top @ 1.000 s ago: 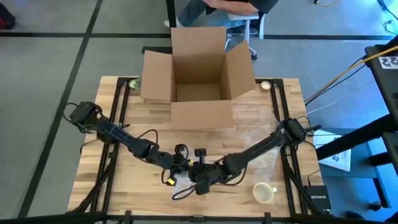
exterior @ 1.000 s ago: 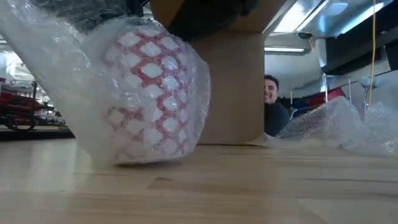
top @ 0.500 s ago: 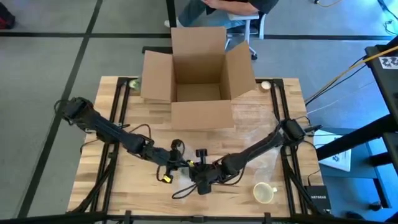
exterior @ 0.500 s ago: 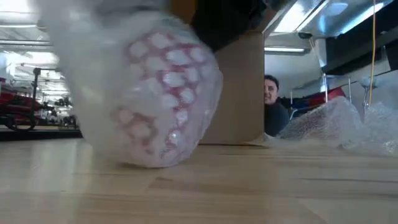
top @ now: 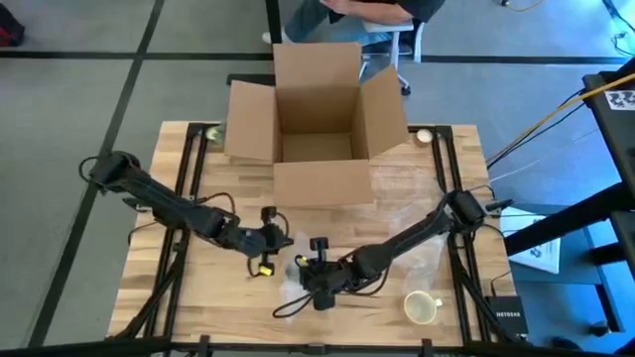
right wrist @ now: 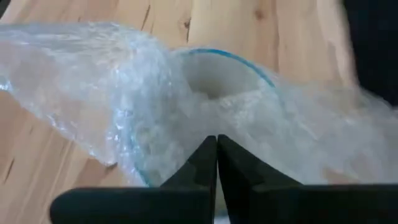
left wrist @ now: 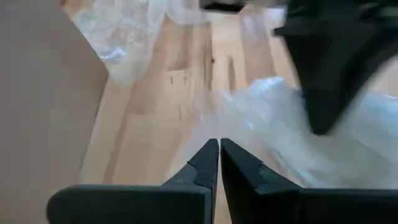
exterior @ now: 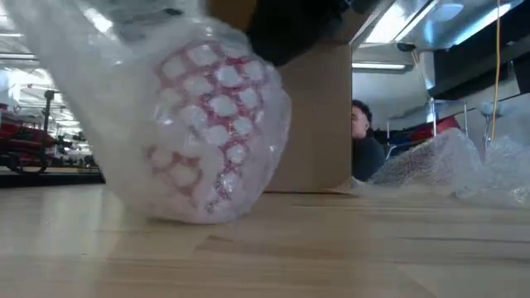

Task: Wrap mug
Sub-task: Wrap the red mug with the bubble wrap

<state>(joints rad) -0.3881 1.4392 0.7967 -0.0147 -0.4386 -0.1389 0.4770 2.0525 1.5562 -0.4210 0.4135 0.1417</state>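
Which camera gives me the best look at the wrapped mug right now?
Low view: the wrapped mug fills the left half of the frame, its red pattern showing through bubble wrap. Right wrist view shows its rim; high view hides it under the right gripper; left wrist view shows only wrap.

Red-and-white lattice mug (exterior: 207, 124) under clear bubble wrap (exterior: 74, 99) — brown cardboard box (top: 316, 119), pale wooden table (top: 397, 208), cream mug (top: 422, 307).

Open cardboard box (top: 317, 129) at far centre of wooden table (top: 397, 208), flaps spread. Plain pale mug (top: 422, 307) upright at near right. Small round object (top: 424, 136) at far right corner. Person (exterior: 362, 149) seated beyond the box. Black device (top: 506, 319) off table's near right edge.
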